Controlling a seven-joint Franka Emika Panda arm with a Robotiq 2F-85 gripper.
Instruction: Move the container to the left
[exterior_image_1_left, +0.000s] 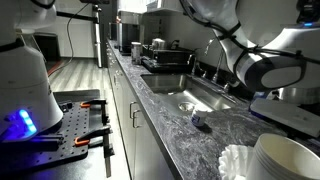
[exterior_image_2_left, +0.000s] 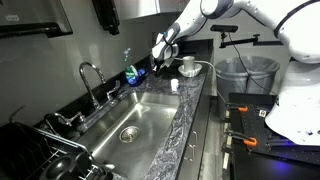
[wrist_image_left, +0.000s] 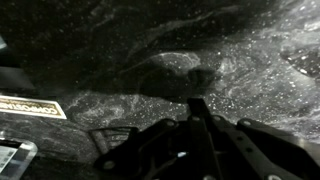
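Observation:
The small white container (exterior_image_1_left: 199, 119) stands on the grey marble counter just beyond the sink's end. In an exterior view it shows as a small white round thing (exterior_image_2_left: 174, 86) at the sink's far corner. My gripper (exterior_image_2_left: 159, 52) hangs in the air above and behind it, between the blue-liquid bottle and the white bowls, and touches nothing. In the wrist view the dark fingers (wrist_image_left: 196, 103) look pressed together with nothing between them, over bare counter. The container is out of the wrist view.
The steel sink (exterior_image_2_left: 128, 125) with its faucet (exterior_image_2_left: 90, 78) fills the counter's middle. A clear bottle of blue liquid (exterior_image_2_left: 130, 72) stands by the back wall. White stacked bowls (exterior_image_2_left: 188, 66) (exterior_image_1_left: 285, 158) sit near the counter's end. A dish rack (exterior_image_1_left: 165, 55) stands at the far end.

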